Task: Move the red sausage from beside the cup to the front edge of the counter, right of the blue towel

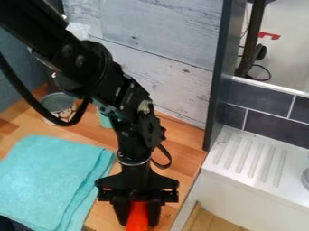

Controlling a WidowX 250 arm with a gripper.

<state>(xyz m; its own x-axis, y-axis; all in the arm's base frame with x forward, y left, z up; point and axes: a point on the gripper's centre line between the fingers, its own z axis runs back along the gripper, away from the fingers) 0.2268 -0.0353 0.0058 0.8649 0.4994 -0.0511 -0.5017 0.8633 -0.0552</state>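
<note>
Smooth wood-grain counter [184,155] underneath, with a soft, folded turquoise cloth [48,173] at left. Black gripper [138,221] at bottom centre, fingers slightly parted and closed around a smooth orange object [138,214], lower end cut off by the frame; directly between the fingers. Farther back, a round container [58,103], partly behind a black cable [31,100]; grooved white drainboard [233,155] at right; rough, pale planks [160,27] beyond.
</note>
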